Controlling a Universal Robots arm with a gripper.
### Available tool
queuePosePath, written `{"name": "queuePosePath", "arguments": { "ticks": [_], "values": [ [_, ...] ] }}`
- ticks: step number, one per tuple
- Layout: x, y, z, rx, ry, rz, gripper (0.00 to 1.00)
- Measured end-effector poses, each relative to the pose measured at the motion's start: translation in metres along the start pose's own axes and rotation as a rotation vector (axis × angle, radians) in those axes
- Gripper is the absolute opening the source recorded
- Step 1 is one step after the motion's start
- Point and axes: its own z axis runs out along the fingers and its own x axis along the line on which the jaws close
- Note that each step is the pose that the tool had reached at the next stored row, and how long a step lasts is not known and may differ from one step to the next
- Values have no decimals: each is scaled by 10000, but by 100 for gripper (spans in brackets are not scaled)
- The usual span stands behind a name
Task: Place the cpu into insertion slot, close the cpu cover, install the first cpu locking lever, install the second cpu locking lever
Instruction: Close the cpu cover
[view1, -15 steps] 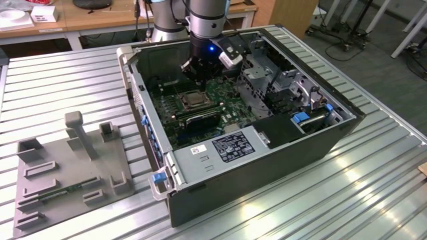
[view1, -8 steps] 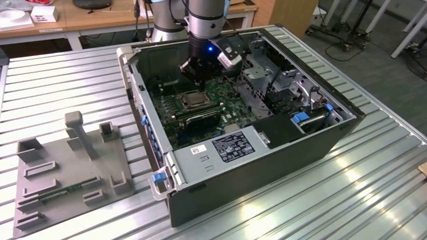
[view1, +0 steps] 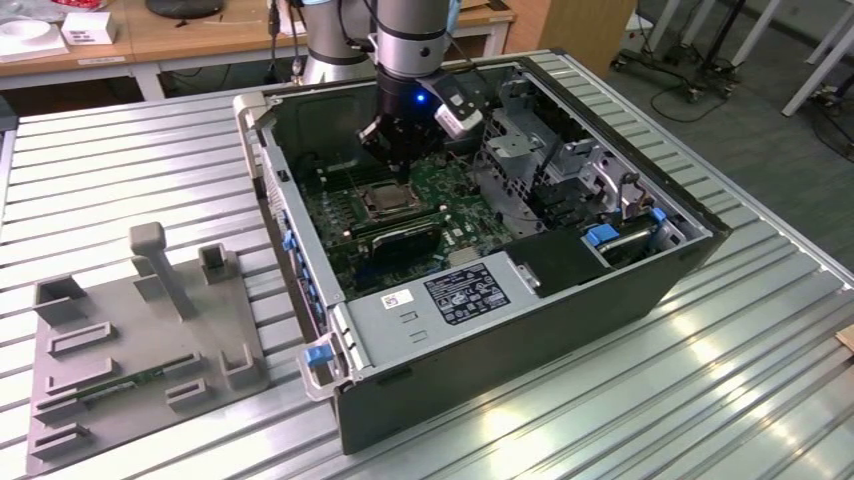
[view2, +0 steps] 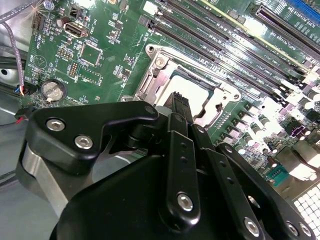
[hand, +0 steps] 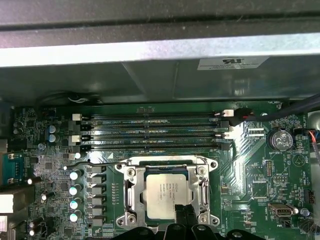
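The cpu (hand: 166, 192) lies flat in the insertion slot (hand: 165, 165) on the green board, its silver-grey top showing. The cpu cover (hand: 131, 190) lies down around it as a silver frame. A thin wire lever (hand: 87, 163) runs along the socket's side nearest the memory slots, and its handle sticks out past the corner. My gripper (hand: 182, 212) hangs just over the socket's edge with its black fingers together and nothing between them. The exterior view shows the gripper (view1: 387, 150) inside the open computer case, directly above the socket (view1: 391, 200). The second wrist view shows the fingertips (view2: 178, 102) over the cover (view2: 160, 75).
Long black memory slots (hand: 150, 132) run beside the socket. A metal drive cage (view1: 534, 160) and the case walls (view1: 274, 190) hem in the board. A grey fixture tray (view1: 134, 340) lies on the slatted table at the exterior view's left.
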Motion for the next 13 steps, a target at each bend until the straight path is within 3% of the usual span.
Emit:
{"name": "queuePosePath", "arguments": {
  "ticks": [7,13],
  "values": [
    [55,-2,15,-1,-13,-1,11],
    [199,-8,45,12,-15,-2,11]
  ]
}}
